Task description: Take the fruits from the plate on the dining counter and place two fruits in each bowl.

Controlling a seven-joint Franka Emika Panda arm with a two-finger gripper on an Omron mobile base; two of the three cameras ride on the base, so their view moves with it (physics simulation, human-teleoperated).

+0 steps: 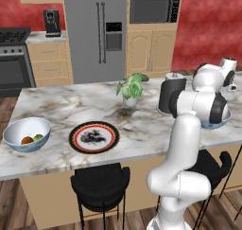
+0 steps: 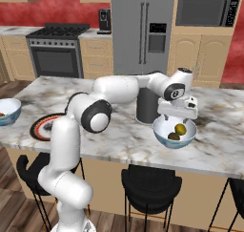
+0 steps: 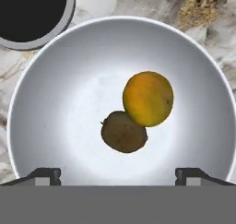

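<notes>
My gripper (image 2: 177,117) hangs open just above the right bowl (image 2: 162,136) on the dining counter (image 2: 119,138). In the hand view its fingertips (image 3: 46,174) stand wide apart over the bowl (image 3: 50,103), nothing between them. Inside lie a yellow-green fruit (image 3: 148,98) and a dark brown fruit (image 3: 123,132), touching; both also show from the right base as the yellow-green fruit (image 2: 180,129) and brown fruit (image 2: 174,136). The left bowl (image 1: 19,129) holds an orange fruit (image 1: 27,140) and a green fruit (image 1: 38,137). The plate (image 1: 93,137) lies bare.
A black cylinder (image 2: 145,107) stands right behind the right bowl, seen too as a dark round top (image 3: 32,11) in the hand view. A potted plant (image 1: 131,89) sits mid-counter. Black stools (image 1: 100,184) line the counter's near edge.
</notes>
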